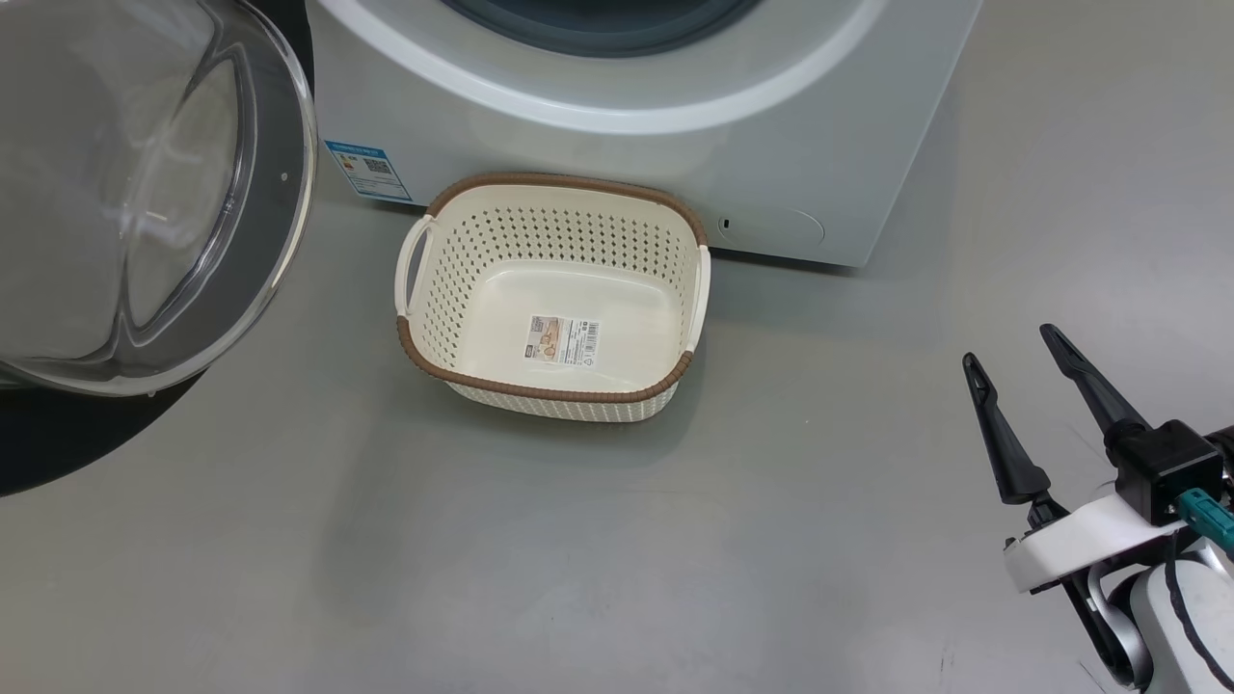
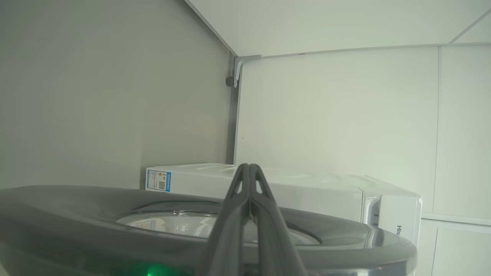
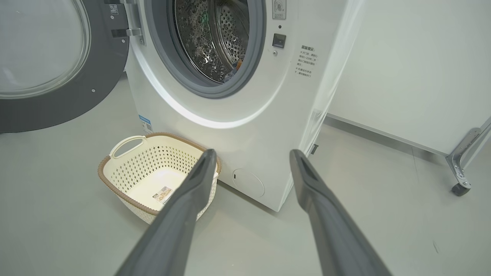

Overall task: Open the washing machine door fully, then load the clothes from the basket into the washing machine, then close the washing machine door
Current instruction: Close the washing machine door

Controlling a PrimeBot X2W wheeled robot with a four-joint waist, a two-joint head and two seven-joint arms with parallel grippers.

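Washing machine door [image 1: 145, 193] stands swung wide on the machine's left, its glass bowl bulging toward the head camera. The basket [image 1: 554, 179] sits on the floor [image 1: 578, 540] just before the washing machine [image 1: 819, 145], upright and with nothing in it; only the label on its bottom shows. Loading therefore looks finished, and closing the door is the step in hand.

The left tool [image 2: 249, 168] has its fingers pressed together, holding nothing, and lies over the door's dark rim. Whether it touches the rim I cannot tell. The right tool [image 1: 1007, 347] hangs above the floor well to the right of the basket, fingers spread apart and empty.

The next move probably calls for the left tool to push the door round on its hinge until it latches, while the right tool keeps out of the swing.

Looking from the right wrist, the steel drum [image 3: 215, 38] is open to sight, with a scrap of the clothes [image 3: 234, 67] low inside; the head view cuts the opening off. The left wrist view alone gives the door's outer face.
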